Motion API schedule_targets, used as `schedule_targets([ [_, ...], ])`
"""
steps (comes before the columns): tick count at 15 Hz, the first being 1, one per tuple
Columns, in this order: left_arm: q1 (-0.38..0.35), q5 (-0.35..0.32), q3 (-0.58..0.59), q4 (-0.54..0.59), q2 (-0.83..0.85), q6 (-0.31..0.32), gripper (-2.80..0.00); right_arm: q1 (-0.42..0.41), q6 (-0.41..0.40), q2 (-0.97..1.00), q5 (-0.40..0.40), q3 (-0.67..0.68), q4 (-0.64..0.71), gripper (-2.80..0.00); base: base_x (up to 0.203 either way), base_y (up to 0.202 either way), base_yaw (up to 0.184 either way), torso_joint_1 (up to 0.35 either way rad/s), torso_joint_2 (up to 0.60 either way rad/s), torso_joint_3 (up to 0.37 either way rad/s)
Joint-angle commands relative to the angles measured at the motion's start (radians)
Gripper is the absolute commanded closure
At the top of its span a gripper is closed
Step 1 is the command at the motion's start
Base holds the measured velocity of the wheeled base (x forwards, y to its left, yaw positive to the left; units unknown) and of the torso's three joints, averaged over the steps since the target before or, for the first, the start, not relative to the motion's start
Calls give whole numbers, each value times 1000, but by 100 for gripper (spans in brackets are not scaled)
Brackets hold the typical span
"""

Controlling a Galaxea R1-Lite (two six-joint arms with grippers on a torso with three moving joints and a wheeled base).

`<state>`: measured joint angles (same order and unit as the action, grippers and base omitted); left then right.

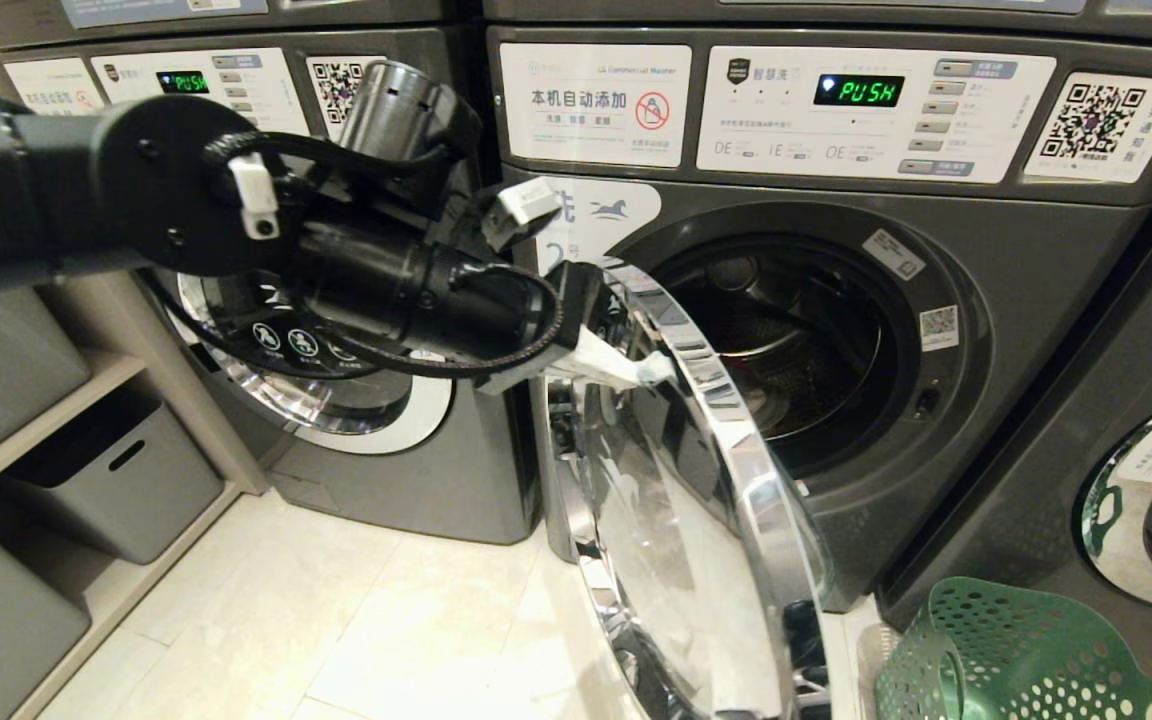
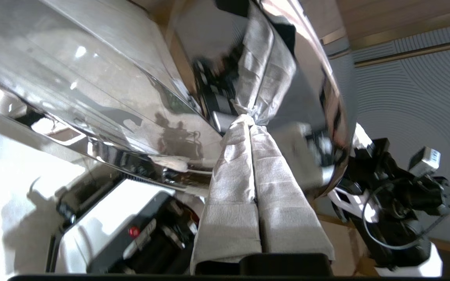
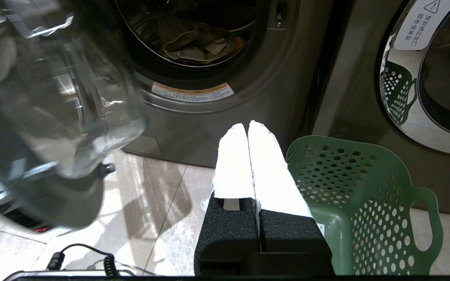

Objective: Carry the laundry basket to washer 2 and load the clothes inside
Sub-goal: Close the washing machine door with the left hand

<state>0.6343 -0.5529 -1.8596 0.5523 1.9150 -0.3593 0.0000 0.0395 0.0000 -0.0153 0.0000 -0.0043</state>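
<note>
The basket (image 1: pixel 1016 655) sits on the floor in front of washer 2 (image 1: pixel 1016 330), off to my right of its opening and just beside the next machine, and from the right wrist view it looks empty. Inside the drum (image 3: pixel 193 35) I can see crumpled clothes (image 3: pixel 195 41) lying at the bottom, so I judge the loading done and the step in hand to be closing up. The door (image 1: pixel 696 500) stands swung wide open, its chrome rim facing me. My left gripper (image 1: pixel 651 368) reaches across from the left at about door height, its white-wrapped fingers (image 2: pixel 248 164) pressed together with nothing between them, the tips touching the shiny face of the door near its upper edge. The forearm lies nearly level, wrist pointing toward the washer, cables looped under it. My guess is the next move calls for a steady push along the door's arc, keeping the fingertips from sliding off the slick curved glass, until the latch catches. The right gripper (image 3: pixel 248 134) hangs low over the floor tiles beside the basket, fingers shut together and empty, apparently parked.
</note>
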Motion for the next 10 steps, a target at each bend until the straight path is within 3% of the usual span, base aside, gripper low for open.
schedule_targets([
  [1, 59, 17, -58, -61, 115, -2, 0, 0, -1, 2, 2, 0, 0, 0, 0, 0, 0, 0, 0, 0],
  [3, 86, 66, -67, -234, 175, 0, 0, 0, -6, 2, 3, 0, 0, 0, 0, 0, 0, 0, 0, 0],
  [4, 93, 130, -68, -364, 209, 2, 0, 0, -7, 2, 3, 0, 0, 0, 0, 0, 0, 0, 0, 0],
  [6, 97, 366, -68, -527, 242, 5, 0, 0, -1, 2, 0, 0, 0, 0, 0, 0, 0, 0, 0, 0],
  [8, 94, 579, -66, -560, 204, 5, 0, 0, -73, 2, 10, 0, 2, 0, 0, 0, 0, 0, 0, 0],
  [10, 97, 642, -52, -568, 149, 4, 0, 0, -130, 51, 33, -94, 40, 0, 0, 0, 0, 0, 0, 0],
])
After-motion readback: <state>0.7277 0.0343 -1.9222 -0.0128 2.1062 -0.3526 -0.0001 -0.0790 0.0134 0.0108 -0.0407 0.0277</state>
